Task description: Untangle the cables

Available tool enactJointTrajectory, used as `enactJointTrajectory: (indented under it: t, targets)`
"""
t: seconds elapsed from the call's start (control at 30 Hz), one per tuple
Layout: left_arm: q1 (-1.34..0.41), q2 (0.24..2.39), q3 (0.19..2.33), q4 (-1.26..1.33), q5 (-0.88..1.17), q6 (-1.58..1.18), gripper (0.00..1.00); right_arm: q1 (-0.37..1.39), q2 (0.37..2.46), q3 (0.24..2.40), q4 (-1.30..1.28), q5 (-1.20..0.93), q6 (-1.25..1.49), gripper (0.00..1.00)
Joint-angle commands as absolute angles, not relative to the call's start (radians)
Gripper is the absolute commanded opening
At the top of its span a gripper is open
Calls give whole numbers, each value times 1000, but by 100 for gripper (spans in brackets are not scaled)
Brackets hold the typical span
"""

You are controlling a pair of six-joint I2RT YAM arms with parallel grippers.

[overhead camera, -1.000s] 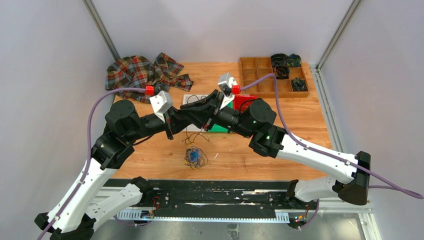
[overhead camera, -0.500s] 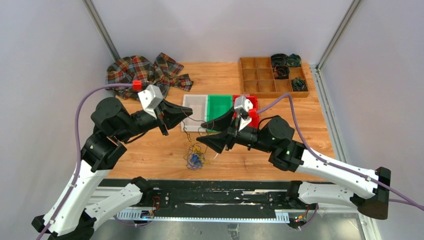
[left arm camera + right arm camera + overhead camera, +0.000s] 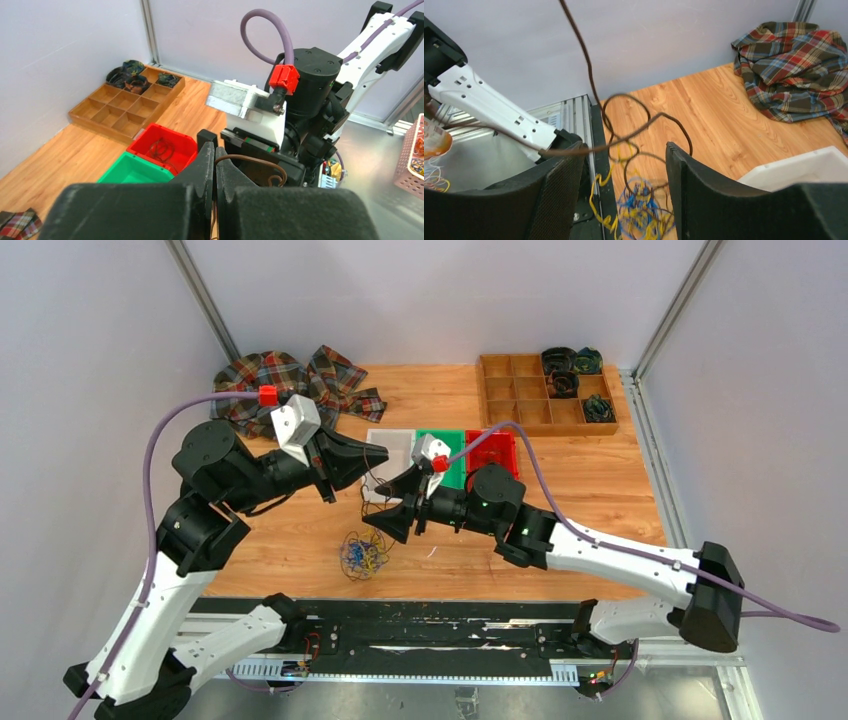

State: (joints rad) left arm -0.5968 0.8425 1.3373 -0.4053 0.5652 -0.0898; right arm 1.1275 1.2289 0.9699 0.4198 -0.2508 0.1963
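Note:
The cables lie as a small blue and yellow tangle [image 3: 362, 555] on the wooden table [image 3: 600, 490], also seen blurred in the right wrist view [image 3: 642, 210]. A brown cable [image 3: 366, 495] rises from the tangle to my left gripper [image 3: 378, 453], which is shut on it [image 3: 215, 150]; the strand [image 3: 252, 158] loops out to the right of the jaws. My right gripper [image 3: 385, 527] hangs open well above the tangle. The brown cable [image 3: 631, 136] crosses the gap between its fingers [image 3: 624, 162].
White [image 3: 395, 445], green [image 3: 452, 445] and red [image 3: 497, 445] bins stand side by side behind the grippers; the red one holds a dark cable [image 3: 161, 149]. A wooden compartment tray [image 3: 520, 400] sits back right. A plaid cloth [image 3: 285, 380] lies back left.
My right gripper has let go and opened, then moved down from beside the left gripper, still well above the tangle. The tangle slid a little left.

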Motion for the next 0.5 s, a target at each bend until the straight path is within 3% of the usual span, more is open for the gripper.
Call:
enactJointTrajectory:
  t: [0.0, 0.27, 0.47]
  targets:
    - [-591, 847, 1381, -417, 614, -92, 1, 1134, 1283, 1041, 552, -228, 182, 60]
    - [-591, 846, 1403, -429, 627, -87, 0, 1134, 1379, 1007, 595, -198, 234, 36]
    - [-591, 877, 1503, -438, 606, -63, 1, 1134, 1432, 839, 707, -180, 304, 29]
